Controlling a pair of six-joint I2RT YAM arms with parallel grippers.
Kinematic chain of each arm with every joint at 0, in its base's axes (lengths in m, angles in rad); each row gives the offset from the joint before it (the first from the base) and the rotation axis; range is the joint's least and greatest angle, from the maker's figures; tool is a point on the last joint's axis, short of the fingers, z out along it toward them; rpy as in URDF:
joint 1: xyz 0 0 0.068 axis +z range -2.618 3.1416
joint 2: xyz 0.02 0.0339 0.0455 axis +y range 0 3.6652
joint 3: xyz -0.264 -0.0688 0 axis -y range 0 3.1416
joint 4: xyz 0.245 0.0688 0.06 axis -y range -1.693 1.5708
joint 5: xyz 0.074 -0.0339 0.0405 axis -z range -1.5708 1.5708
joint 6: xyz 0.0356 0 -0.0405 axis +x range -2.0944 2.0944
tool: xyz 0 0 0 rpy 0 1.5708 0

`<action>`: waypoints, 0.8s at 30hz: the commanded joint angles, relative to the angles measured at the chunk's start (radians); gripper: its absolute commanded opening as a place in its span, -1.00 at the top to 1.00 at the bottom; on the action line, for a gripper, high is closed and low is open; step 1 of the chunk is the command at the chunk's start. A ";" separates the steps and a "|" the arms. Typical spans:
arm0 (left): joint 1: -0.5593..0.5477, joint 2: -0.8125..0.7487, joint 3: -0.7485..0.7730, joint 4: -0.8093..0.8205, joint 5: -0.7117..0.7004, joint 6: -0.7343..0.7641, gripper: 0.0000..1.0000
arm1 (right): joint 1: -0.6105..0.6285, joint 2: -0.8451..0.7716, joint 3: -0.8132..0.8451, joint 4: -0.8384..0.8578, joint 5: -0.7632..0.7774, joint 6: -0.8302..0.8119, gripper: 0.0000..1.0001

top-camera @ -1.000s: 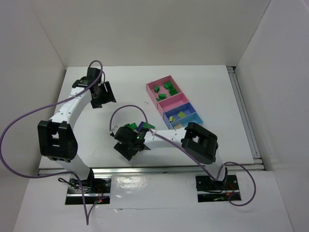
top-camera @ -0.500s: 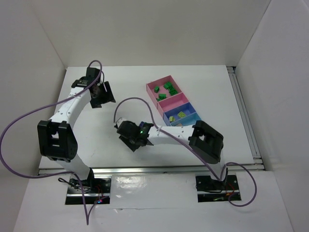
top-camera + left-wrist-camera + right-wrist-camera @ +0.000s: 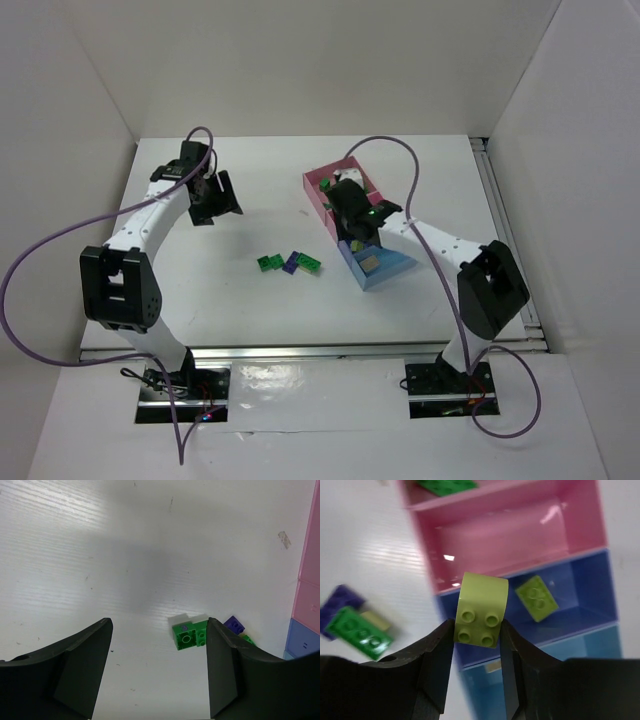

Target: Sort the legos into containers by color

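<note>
**Top and wrist views, near to far.** The right arm (image 3: 488,292) rises from its base at the near edge. Its elbow is bent out to the right and its forearm slants back to the left, over the containers (image 3: 318,186). The right gripper (image 3: 479,632) points down and pinches a yellow-green brick (image 3: 481,611) by two opposite sides, studs toward the wrist camera. The brick is held in the air, seen against the wall between a pink box (image 3: 520,535) and the periwinkle box (image 3: 580,580). The light blue box (image 3: 582,642) lies nearer. A second yellow-green brick (image 3: 536,597) lies in the periwinkle box.

On the table (image 3: 200,290), left of the containers, a purple brick (image 3: 292,262) lies among three green bricks (image 3: 268,263), all close together.

The left arm (image 3: 120,288) folds at its elbow near the left wall and reaches to the far left of the table. The left gripper (image 3: 158,630) hangs there above bare table, its fingers spread wide with nothing between them, well apart from the bricks.
</note>
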 commanded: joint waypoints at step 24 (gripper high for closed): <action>-0.299 0.137 -0.090 -0.044 0.027 -0.285 -0.70 | -0.107 -0.152 -0.059 0.040 0.011 0.009 -0.72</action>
